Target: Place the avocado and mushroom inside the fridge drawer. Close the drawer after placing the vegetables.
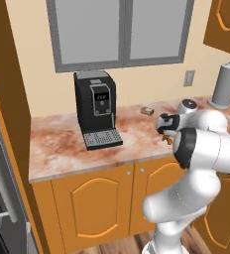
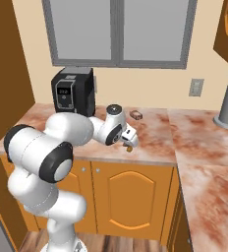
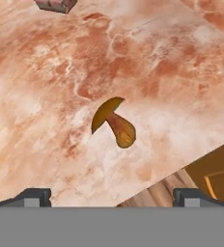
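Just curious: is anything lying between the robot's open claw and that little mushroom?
No. In the hand view, bare counter alone separates the open gripper from the mushroom.

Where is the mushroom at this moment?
The mushroom lies on its side on the marbled counter near its front edge, below the open gripper in the hand view; a small blocky item lies farther back.

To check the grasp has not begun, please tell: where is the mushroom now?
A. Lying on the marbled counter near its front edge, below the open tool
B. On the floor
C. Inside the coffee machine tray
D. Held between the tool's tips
A: in the hand view the mushroom lies on the counter, apart from the open tool.
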Tool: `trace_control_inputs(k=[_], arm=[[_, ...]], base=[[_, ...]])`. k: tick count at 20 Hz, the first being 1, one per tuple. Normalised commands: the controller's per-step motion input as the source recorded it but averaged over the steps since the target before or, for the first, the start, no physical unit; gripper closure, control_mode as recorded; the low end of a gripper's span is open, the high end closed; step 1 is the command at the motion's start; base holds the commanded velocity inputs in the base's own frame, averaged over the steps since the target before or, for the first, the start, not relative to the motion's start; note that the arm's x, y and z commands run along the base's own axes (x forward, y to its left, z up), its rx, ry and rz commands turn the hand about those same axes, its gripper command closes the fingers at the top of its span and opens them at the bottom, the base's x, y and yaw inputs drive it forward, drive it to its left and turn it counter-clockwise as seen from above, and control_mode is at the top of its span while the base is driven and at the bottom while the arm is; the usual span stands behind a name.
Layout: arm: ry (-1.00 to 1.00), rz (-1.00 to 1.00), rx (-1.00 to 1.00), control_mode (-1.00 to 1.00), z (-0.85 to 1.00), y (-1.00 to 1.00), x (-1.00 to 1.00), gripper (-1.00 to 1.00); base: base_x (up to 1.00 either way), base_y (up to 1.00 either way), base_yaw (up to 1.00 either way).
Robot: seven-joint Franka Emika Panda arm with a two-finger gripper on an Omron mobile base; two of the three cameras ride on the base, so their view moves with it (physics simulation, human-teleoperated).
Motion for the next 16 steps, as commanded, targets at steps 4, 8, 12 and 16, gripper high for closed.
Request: trace_control_inputs(k=[4, 8, 12, 16], arm=[[0.0, 0.0, 0.02, -1.0, -0.17, -0.13, 0.38, -1.0], [0.0, 0.0, 0.0, -1.0, -0.27, -0.23, 0.32, -1.0], [0.0, 0.0, 0.0, -1.0, -0.19, -0.02, 0.28, -1.0], [0.0, 0.0, 0.0, -1.0, -0.27, 0.0, 0.15, -1.0]], base=[[0.0, 0.0, 0.0], [0.0, 0.0, 0.0], [0.0, 0.0, 0.0], [0.0, 0.0, 0.0]])
